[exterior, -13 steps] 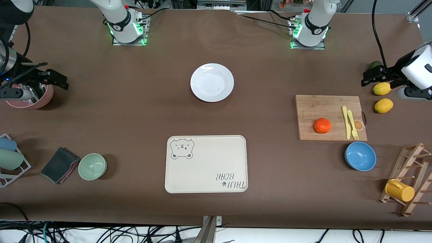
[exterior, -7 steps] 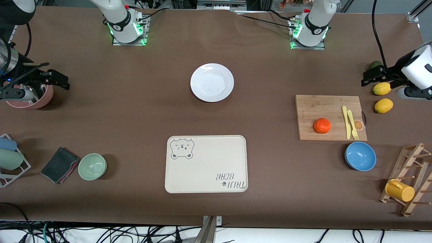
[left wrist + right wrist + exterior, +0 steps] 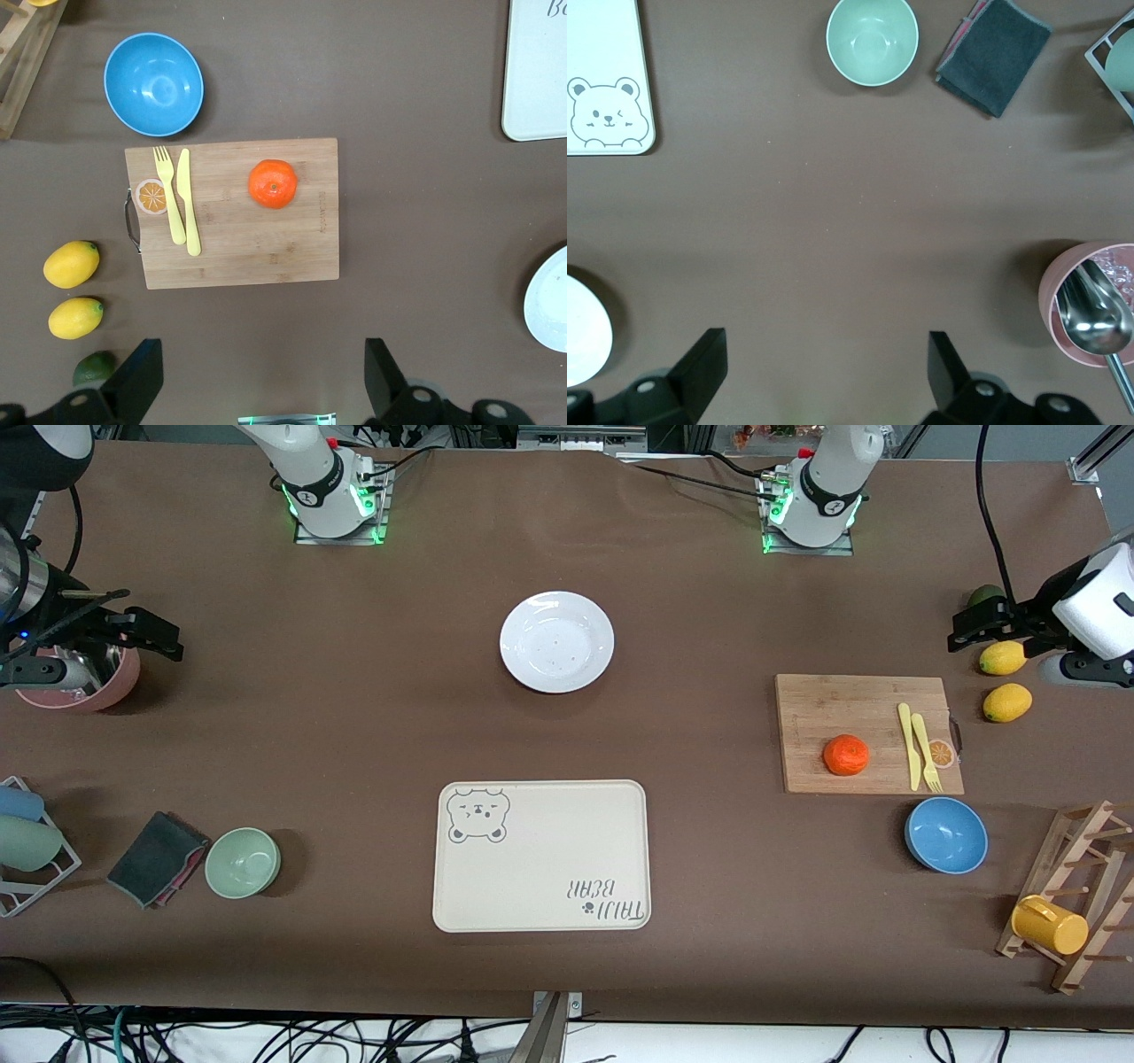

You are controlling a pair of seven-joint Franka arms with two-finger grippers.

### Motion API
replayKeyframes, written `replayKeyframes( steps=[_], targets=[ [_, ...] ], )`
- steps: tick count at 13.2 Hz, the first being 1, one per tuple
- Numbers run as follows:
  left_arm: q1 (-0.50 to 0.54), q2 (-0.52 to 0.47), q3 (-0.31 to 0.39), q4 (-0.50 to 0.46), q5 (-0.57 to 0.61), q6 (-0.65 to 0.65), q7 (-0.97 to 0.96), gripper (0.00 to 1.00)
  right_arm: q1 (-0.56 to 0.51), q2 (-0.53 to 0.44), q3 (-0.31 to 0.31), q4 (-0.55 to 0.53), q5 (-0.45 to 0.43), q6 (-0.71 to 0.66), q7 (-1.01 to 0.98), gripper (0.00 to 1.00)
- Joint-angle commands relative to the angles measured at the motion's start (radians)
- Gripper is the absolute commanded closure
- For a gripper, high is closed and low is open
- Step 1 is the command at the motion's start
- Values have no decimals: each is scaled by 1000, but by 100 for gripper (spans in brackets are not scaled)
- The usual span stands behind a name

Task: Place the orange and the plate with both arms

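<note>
The orange (image 3: 846, 755) sits on a wooden cutting board (image 3: 842, 708) toward the left arm's end of the table. It also shows in the left wrist view (image 3: 272, 183). The white plate (image 3: 556, 641) lies on the table midway between the two bases. Its edge shows in both wrist views (image 3: 551, 305) (image 3: 583, 335). My left gripper (image 3: 972, 627) (image 3: 263, 359) is open and empty, up over the table by the lemons, apart from the orange. My right gripper (image 3: 146, 634) is open and empty, over the table beside a pink cup (image 3: 824, 354).
A cream bear tray (image 3: 542, 856) lies nearer the front camera than the plate. A yellow knife and fork (image 3: 918, 746) lie on the board. A blue bowl (image 3: 946, 834), two lemons (image 3: 1003, 658), a rack with a yellow mug (image 3: 1049, 925), a pale-green bowl (image 3: 243, 862), a grey cloth (image 3: 156, 858) and the pink cup (image 3: 89, 686) stand around.
The right gripper has shifted very slightly over the pink cup. The left arm, the orange and the plate have not moved.
</note>
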State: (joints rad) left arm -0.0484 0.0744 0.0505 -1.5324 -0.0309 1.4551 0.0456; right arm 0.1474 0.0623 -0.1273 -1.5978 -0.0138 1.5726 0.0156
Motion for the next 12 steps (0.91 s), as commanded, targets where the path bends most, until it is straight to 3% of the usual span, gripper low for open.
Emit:
replayKeyframes(
  steps=[1, 12],
  targets=[
    [-8, 21, 3, 35, 29, -19, 17, 0, -2, 13, -2, 25, 2, -20, 6, 0],
    [-16, 31, 3, 37, 25, -15, 14, 0, 14, 14, -2, 25, 0, -10, 12, 0]
  ],
)
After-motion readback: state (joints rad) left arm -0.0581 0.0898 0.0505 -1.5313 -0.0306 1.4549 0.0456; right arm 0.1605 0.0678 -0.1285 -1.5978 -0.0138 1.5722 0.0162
